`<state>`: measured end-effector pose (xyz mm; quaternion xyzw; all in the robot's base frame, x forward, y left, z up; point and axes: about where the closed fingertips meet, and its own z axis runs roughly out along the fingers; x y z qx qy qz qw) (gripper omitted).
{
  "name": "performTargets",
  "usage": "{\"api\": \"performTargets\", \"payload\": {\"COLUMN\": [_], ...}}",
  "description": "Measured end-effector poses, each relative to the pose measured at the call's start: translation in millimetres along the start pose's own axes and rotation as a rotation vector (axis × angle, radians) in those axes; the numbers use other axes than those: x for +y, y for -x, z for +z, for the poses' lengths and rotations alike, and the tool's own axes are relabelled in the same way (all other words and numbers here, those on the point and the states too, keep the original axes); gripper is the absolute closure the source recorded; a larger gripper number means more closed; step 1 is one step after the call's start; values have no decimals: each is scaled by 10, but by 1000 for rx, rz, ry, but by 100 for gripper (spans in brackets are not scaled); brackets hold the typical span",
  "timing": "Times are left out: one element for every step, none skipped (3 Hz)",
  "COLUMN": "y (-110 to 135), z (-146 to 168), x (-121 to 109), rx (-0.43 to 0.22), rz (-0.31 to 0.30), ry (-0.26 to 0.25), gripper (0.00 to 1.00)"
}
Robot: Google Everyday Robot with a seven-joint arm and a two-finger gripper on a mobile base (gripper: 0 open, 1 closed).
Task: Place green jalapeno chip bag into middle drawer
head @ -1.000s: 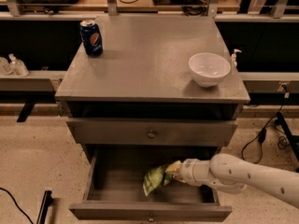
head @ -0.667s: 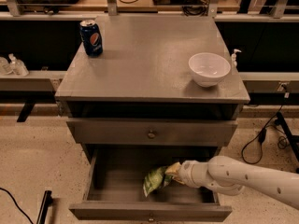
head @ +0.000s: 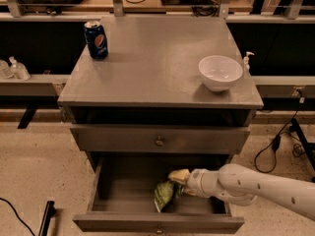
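The bag (head: 164,194), judged light, soft, slippery foil best pinched at its crimped top edge, sat inside the open drawer (head: 157,223) below the worktop's (head: 157,73) front edge, touching the hand (head: 179,183), clenched or released I couldn't tell.

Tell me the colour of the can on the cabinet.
The can is blue with a red-white logo, camera view; the claw is inside the middle drawer.
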<state>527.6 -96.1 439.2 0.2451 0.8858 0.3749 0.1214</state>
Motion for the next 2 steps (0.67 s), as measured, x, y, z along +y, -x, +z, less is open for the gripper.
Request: {"api": "performTargets", "payload": {"y": [-11,-11], "z": [12,12], "x": [6,6], "rx": [3,3], "rz": [-1,-1], "ry": [1,1], "gripper": [0,0]}}
